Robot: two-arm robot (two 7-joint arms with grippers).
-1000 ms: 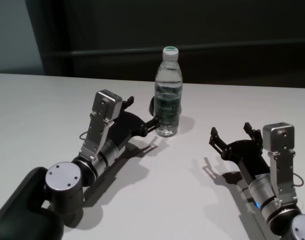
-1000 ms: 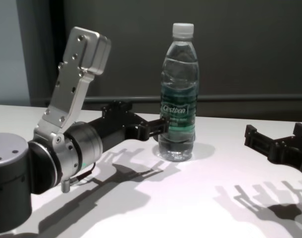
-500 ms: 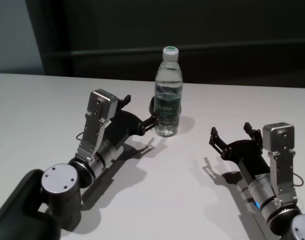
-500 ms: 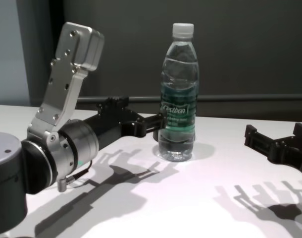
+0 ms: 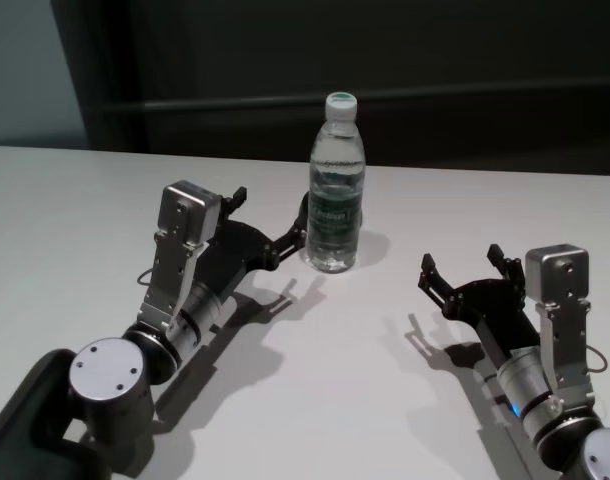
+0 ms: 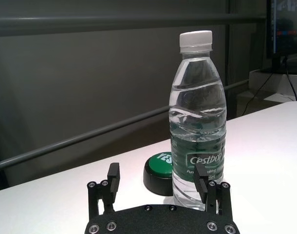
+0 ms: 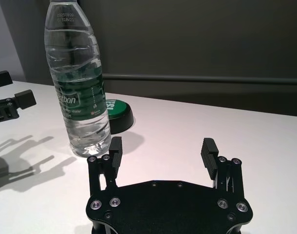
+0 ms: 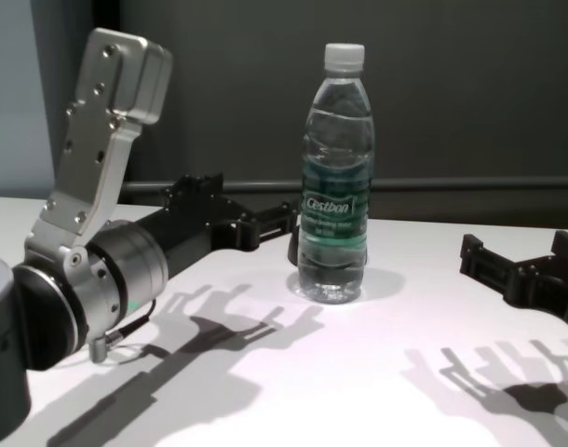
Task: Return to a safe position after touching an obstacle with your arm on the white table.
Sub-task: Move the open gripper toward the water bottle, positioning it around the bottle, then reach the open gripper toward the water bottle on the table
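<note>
The obstacle, a clear water bottle (image 5: 336,190) with a white cap and green label, stands upright on the white table (image 5: 385,400) at the back middle. It also shows in the chest view (image 8: 336,205), the left wrist view (image 6: 197,122) and the right wrist view (image 7: 78,83). My left gripper (image 5: 268,212) is open and empty, low over the table just left of the bottle. In the chest view (image 8: 242,205) a narrow gap shows between its near finger and the bottle. My right gripper (image 5: 461,260) is open and empty, well to the bottle's right.
A low dark button with a green top (image 6: 158,168) sits on the table right behind the bottle, and it also shows in the right wrist view (image 7: 117,111). A dark grey wall with a horizontal rail (image 5: 465,95) runs behind the table's far edge.
My left arm has drawn back to the left and its finger has come away from the bottle's label. The bottle stays upright in place. The right arm has not moved.
</note>
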